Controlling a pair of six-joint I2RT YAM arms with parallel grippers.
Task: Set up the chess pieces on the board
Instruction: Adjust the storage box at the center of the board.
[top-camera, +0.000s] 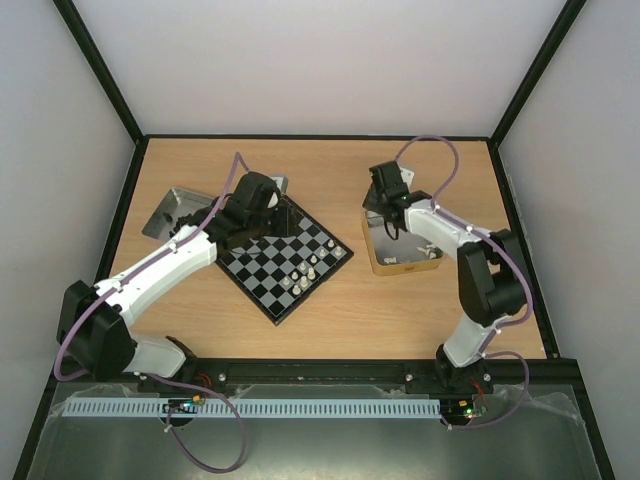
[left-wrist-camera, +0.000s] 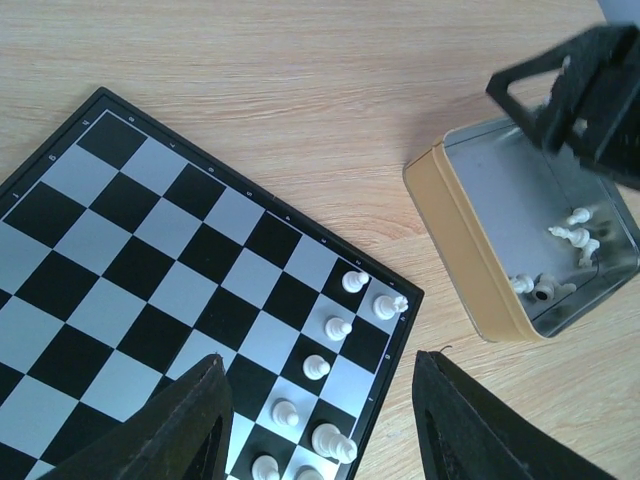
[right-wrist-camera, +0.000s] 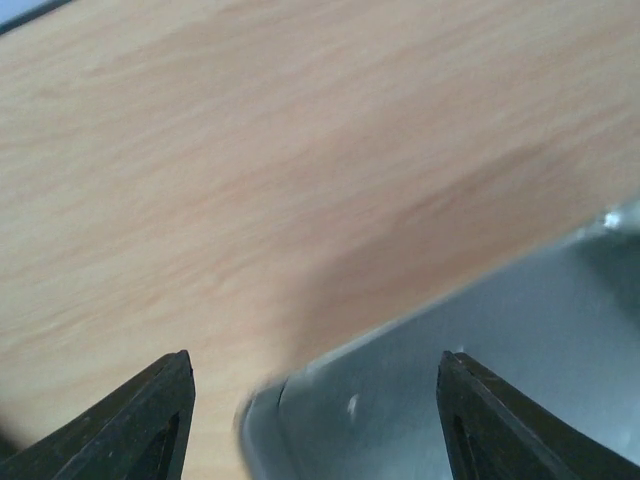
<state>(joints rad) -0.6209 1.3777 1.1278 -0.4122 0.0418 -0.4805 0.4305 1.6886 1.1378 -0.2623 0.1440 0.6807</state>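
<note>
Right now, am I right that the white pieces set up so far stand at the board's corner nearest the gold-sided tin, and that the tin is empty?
Not quite: the gold-sided tin is not empty. The left wrist view shows several white pieces lying in it. The set-up pieces do stand at the board's corner nearest it.

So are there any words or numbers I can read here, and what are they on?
Nothing here can be read for sure.
The board: tiny marks along its black edge, too small to read.
The gold tin: a small dark mark on its near side, too blurred to read.
</note>
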